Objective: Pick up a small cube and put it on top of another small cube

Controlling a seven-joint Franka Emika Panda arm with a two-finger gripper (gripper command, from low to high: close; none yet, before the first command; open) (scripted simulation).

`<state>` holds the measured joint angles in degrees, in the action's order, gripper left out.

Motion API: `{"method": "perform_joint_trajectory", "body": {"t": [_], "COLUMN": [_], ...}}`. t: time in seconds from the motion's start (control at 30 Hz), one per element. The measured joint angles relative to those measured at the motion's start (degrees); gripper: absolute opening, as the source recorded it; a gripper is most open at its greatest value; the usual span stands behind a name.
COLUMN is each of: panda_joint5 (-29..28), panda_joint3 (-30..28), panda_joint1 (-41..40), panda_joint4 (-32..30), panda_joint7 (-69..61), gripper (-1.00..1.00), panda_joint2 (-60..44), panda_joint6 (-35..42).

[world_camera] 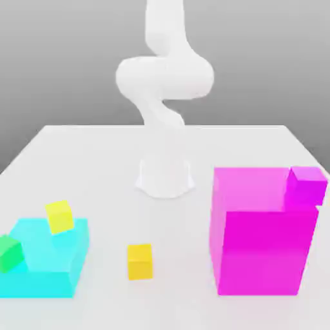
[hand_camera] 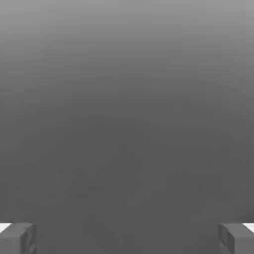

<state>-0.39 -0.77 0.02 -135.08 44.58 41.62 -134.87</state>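
White tabletop [world_camera: 97, 155] under a grey backdrop, exterior view: the arm [world_camera: 164, 84] rises from its base at the far middle. Toward the exterior view's left, a low cyan block [world_camera: 45, 264] carries a pale lemon-yellow cube [world_camera: 59, 216] on top and the green cube [world_camera: 9, 252] at its left edge (both tilted). The golden-yellow cube [world_camera: 140, 261] sits alone on the table, between the cyan block and a tall magenta block [world_camera: 261, 238]. A small magenta cube [world_camera: 307, 185] rests on that block's front right corner.

Hand view: the gripper [hand_camera: 127, 238] faces plain grey background; its fingertips [hand_camera: 19, 238] stand wide apart, nothing between them.
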Motion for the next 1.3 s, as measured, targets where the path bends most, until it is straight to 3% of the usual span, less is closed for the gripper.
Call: {"method": "perform_joint_trajectory", "body": {"t": [0.6,0.87,0.9,1.13,1.3], "panda_joint5": [-0.3,6.3,6.5,6.2,2.3], "panda_joint3": [-6.8,-1.3,-0.7,-0.7,-3.3], "panda_joint1": [-1.0,-5.2,-5.7,-5.8,-4.2], "panda_joint4": [-27.9,-27.0,-26.8,-26.8,-28.4], "panda_joint7": [-13.4,-19.0,-19.1,-18.9,-16.1], "gripper": [0.00,0.00,-1.00,-1.00,-1.00], "panda_joint2": [-38.6,-55.4,-56.5,-56.4,-47.3], "panda_joint6": [-27.5,-40.9,-41.9,-41.7,-34.2]}}
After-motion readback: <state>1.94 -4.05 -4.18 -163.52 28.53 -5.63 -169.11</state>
